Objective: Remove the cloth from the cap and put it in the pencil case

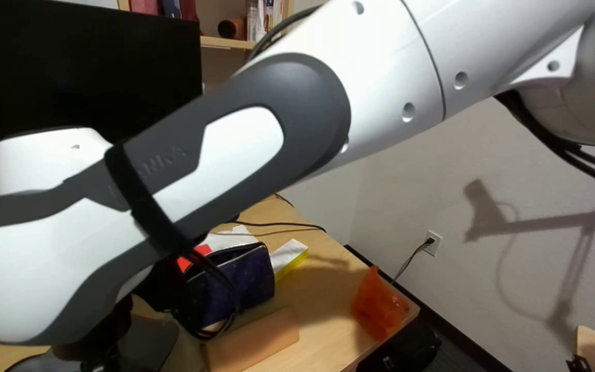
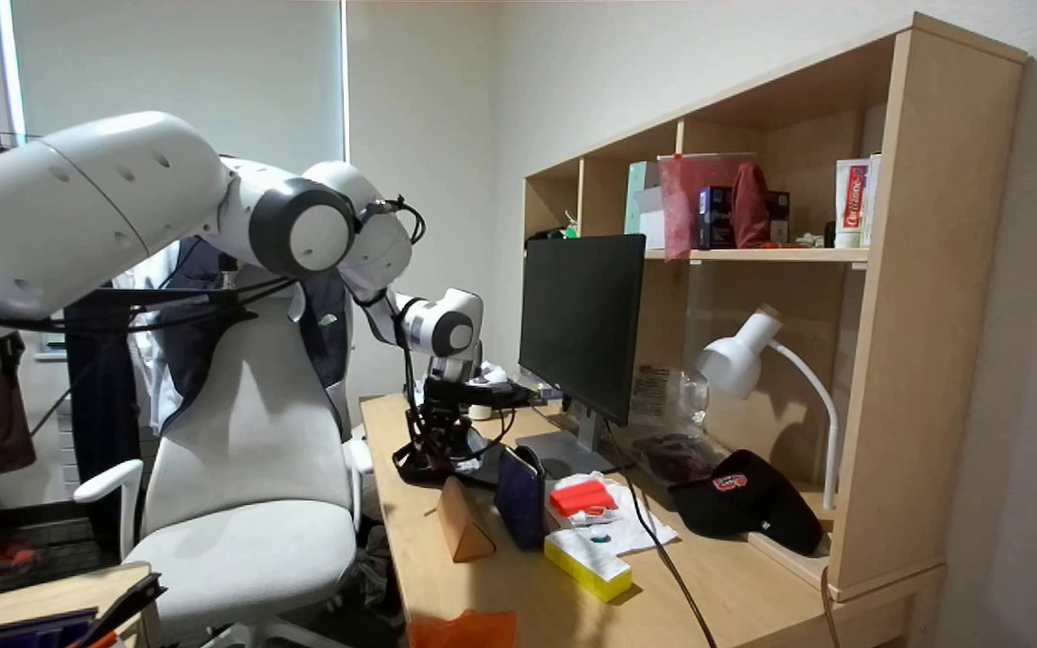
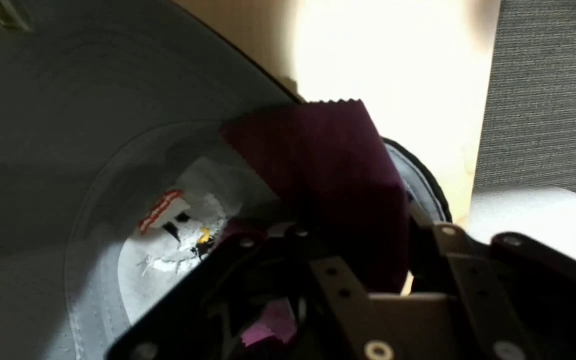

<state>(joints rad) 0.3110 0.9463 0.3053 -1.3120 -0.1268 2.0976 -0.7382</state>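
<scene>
On the pale wooden desk (image 2: 590, 621): one transfer pending

Left to right, as an exterior view runs:

– Pale grey office chair (image 2: 235, 423), beside the desk's edge.
– Dark fabric cap (image 3: 138, 170), apparently inside up, probably serving as a bowl; little desk top lies between it and that edge.
– Maroon cloth with pinked edge (image 3: 333, 160), in the cap, one end crossing the rim; likely why the grasp is aimed there.
– Black two-fingered gripper (image 3: 363, 225), right over it; jaws apart, cloth showing in the gap, no pinch seen.
– Peach-coloured triangular case (image 2: 466, 526), just beside the next entry; hinders a low path.
– Navy fabric pencil case (image 2: 518, 504), upright, mouth open at the top, presumably to receive from above.
– Flat black monitor (image 2: 581, 324), beyond; limits swing that side, so the best room should be upward.
</scene>
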